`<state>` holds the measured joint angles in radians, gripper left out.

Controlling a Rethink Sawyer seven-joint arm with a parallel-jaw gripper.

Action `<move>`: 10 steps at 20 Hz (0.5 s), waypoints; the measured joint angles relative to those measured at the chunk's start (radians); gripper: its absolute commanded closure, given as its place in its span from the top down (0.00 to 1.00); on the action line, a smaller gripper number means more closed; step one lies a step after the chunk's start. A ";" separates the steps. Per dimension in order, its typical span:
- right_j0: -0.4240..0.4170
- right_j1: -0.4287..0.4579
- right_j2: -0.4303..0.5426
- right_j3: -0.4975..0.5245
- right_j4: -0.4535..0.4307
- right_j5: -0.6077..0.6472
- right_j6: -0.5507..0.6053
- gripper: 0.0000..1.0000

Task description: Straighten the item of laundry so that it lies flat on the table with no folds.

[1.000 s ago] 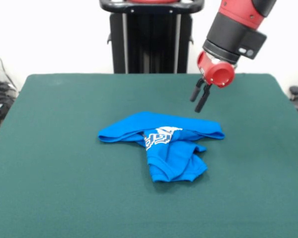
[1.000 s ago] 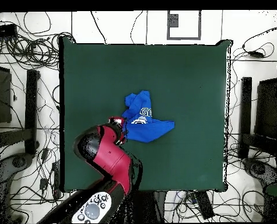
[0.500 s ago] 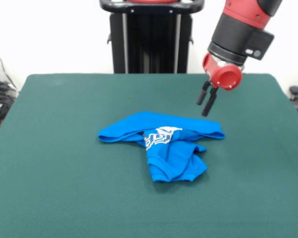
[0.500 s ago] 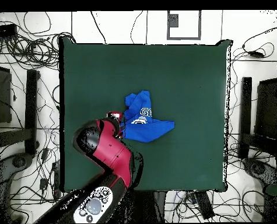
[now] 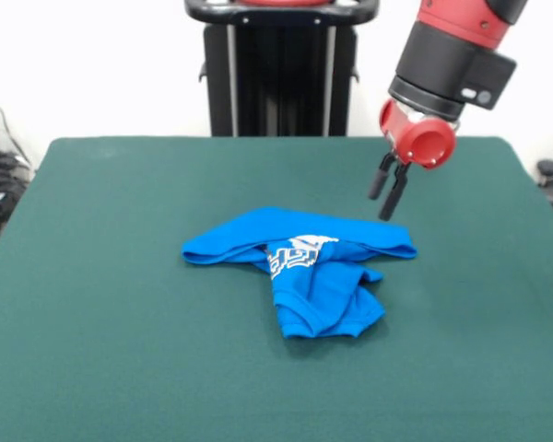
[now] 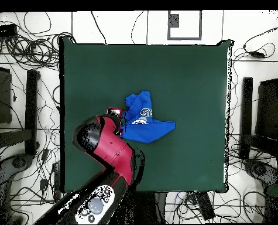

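- The blue shirt [image 5: 304, 272] lies crumpled near the middle of the green tabletop [image 5: 92, 322], folded over itself, with white lettering [image 5: 295, 250] showing on a creased part.
- From the front, one band of cloth stretches sideways, and a bunched lobe hangs toward the camera below it.
- The hand [image 5: 388, 189] hovers in the air above and beyond the shirt's right end, not touching it; its two dark fingers [image 5: 393, 193] point down, close together and holding nothing.
- From overhead, the red arm [image 6: 109, 149] reaches up from the bottom edge and ends beside the shirt [image 6: 146, 122].
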<state>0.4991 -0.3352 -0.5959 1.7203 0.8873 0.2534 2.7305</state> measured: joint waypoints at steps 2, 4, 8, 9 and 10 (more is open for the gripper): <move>-0.001 -0.003 0.000 -0.005 0.000 0.000 0.000 1.00; 0.000 -0.004 0.000 -0.013 0.000 0.000 0.000 1.00; 0.005 -0.004 -0.013 -0.040 0.000 0.000 0.000 1.00; 0.007 -0.004 -0.016 -0.045 0.000 0.000 0.000 1.00; 0.007 -0.006 -0.017 -0.051 0.000 0.000 0.000 1.00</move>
<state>0.5064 -0.3408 -0.6131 1.6697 0.8873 0.2534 2.7305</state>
